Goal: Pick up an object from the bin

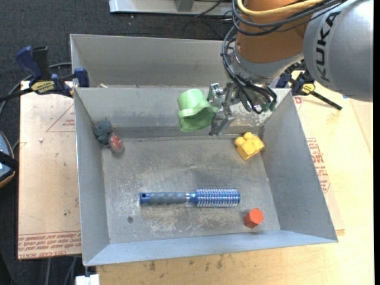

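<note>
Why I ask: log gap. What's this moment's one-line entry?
gripper | far wall of grey metal bin, beside green plastic cup | yellow plastic block nearby | grasp unconfirmed

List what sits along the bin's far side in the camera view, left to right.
small grey and red thing, green cup, gripper, yellow block

One cam, above & slightly to one side, downward on whole grey bin, arm from right.
</note>
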Controlling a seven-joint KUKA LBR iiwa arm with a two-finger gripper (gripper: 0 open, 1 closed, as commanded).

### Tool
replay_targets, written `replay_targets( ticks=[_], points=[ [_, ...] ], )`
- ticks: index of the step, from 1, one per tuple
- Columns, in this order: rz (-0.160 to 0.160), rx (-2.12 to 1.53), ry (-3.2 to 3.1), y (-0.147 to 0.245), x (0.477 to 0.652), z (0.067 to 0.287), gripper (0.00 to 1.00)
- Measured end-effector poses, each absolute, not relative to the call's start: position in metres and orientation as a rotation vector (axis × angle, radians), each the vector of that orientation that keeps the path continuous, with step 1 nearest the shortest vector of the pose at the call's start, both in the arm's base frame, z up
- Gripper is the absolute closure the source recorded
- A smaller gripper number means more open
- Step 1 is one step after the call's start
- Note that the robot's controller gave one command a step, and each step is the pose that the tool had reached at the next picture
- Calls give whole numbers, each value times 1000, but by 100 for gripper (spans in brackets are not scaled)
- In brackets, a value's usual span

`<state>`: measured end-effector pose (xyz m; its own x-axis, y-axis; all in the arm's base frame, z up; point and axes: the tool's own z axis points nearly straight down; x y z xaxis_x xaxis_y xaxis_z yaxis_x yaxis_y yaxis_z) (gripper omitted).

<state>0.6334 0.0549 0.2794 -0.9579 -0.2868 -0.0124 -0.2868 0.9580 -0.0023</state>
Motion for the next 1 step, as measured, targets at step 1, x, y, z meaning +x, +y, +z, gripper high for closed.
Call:
replay_targets(
  ticks=[1],
  points=[
    [2, -835, 3031, 42, 595, 239, 100]
  ],
)
